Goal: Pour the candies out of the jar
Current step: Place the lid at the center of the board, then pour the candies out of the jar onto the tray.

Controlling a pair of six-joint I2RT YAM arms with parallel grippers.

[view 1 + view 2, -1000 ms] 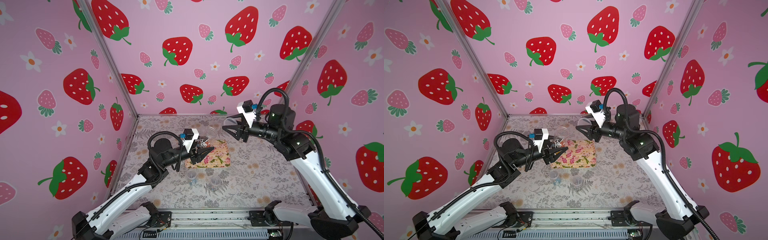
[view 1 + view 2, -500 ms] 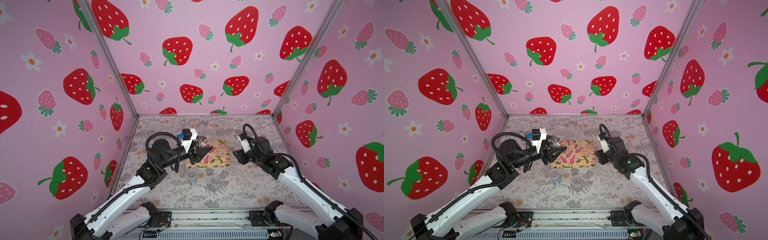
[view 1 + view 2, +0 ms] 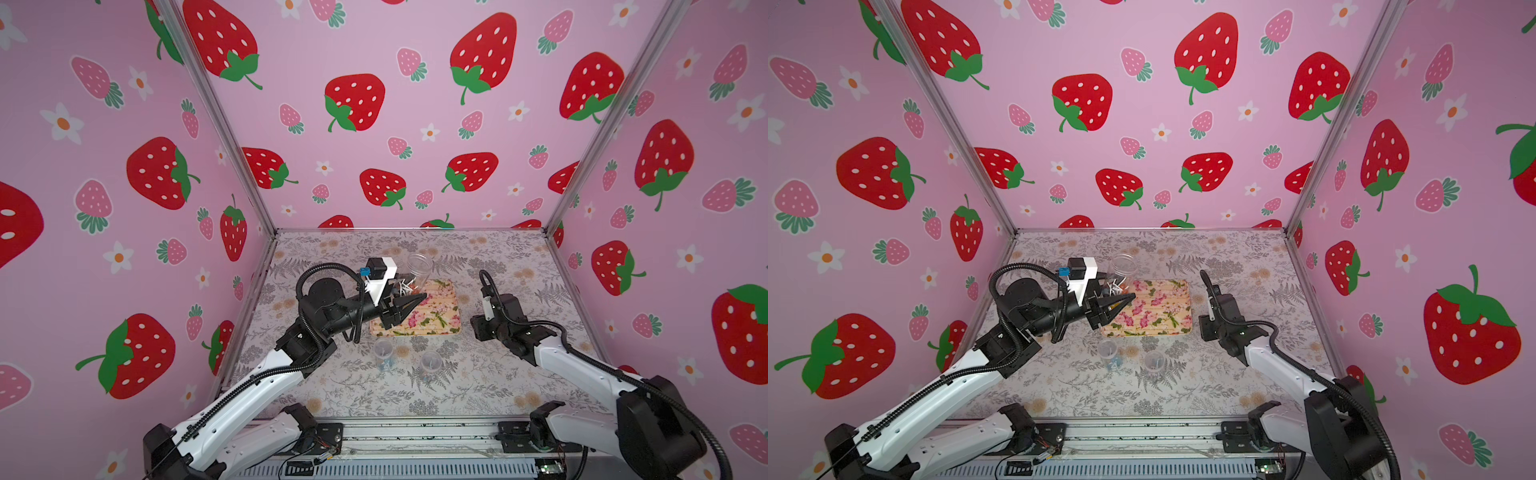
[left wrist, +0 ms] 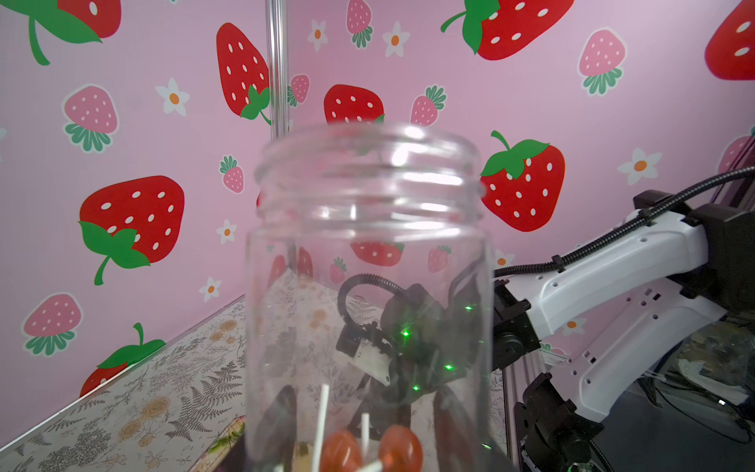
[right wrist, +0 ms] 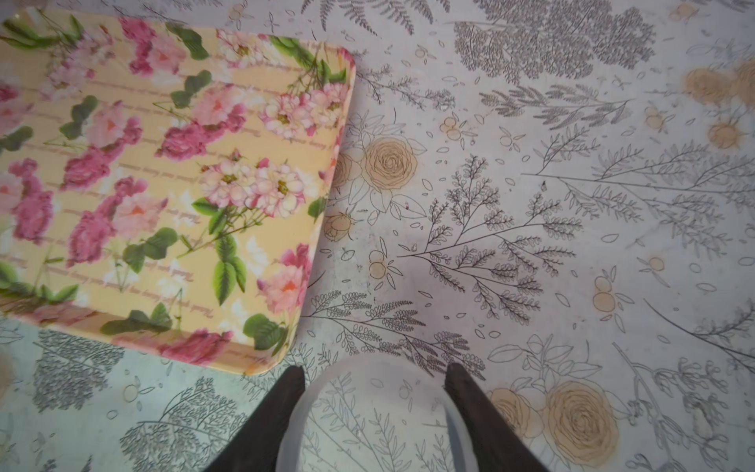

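our left gripper (image 3: 419, 297) clasping jar (image 3: 419, 268) of candies (image 4: 341, 451) at tray's (image 3: 436, 320) far corner, right gripper (image 5: 374, 370) pinching lid (image 5: 374, 417) beside tray, cups (image 3: 383, 352) nearby

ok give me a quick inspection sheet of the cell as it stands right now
surface: flower-print tablecloth, flat, no spills seen
job's things: clear jar, lid off, about upright, held at the tray's far left corner; candies in its bottom; floral tray, no candies seen on it; lid low at the table, right of the tray
clutter: two small clear cups in front of the tray
jaws: left jaws shut on the jar near its base; right jaws shut on the lid
cables: black hoses loop over both wrists, no snag seen
surroundings: pink strawberry walls; metal rail at the front
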